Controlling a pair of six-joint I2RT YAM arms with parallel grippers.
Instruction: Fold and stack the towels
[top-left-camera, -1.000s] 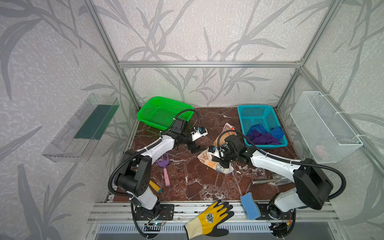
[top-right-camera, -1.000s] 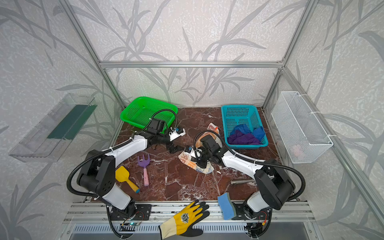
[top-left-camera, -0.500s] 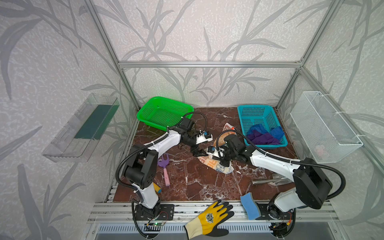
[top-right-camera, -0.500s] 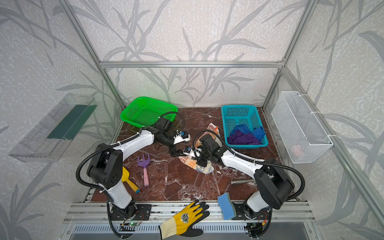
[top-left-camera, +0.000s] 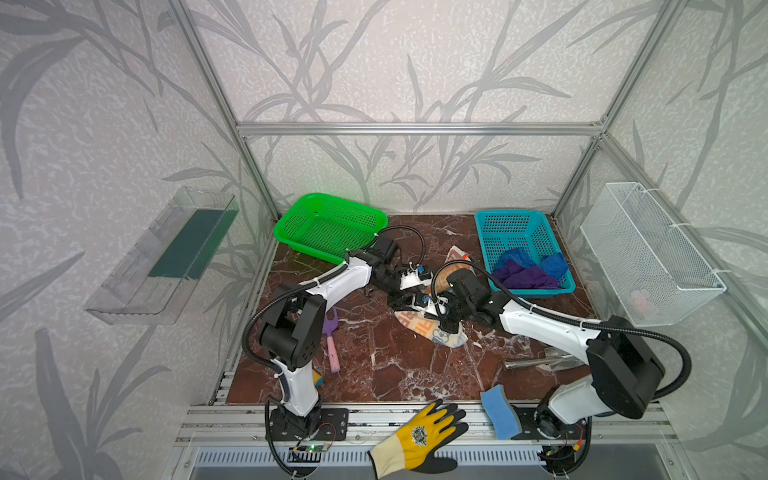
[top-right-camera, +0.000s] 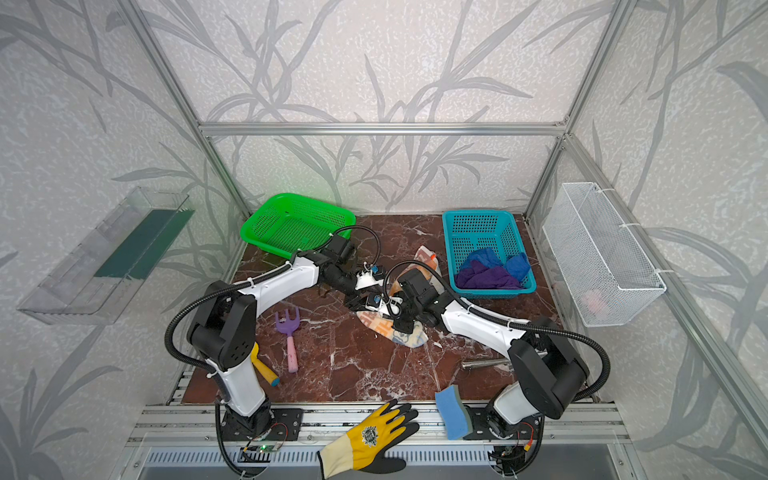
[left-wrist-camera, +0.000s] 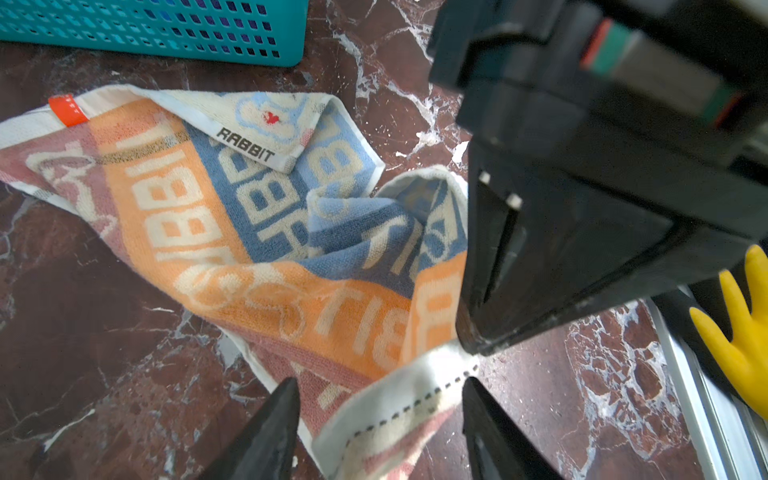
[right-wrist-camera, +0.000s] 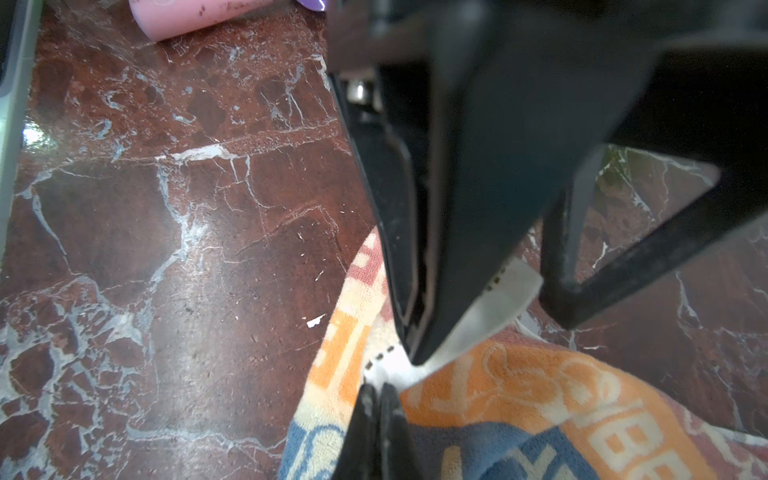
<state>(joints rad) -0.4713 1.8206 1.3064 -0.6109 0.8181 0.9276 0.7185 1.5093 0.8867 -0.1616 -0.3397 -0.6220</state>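
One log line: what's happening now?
left gripper: open around printed towel | right gripper: shut on printed towel | purple towel, blue towel: in basket

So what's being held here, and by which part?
The right gripper is shut on the patterned towel, pinching its white stitched hem. The left gripper straddles that hem with jaws apart, not gripping.

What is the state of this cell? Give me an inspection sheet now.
Surface: red-brown marble tabletop.
Job's things: patterned towel crumpled mid-table; purple towel and blue towel bunched in teal basket.
Clutter: green basket, toy rake, yellow-handled tool, metal tool, sponge, glove.
Grippers: left gripper open astride the towel's white hem; right gripper shut on that hem.
Cables: black cable loops on both arms; no snag seen.
Surroundings: clear shelf and wire basket on side walls.
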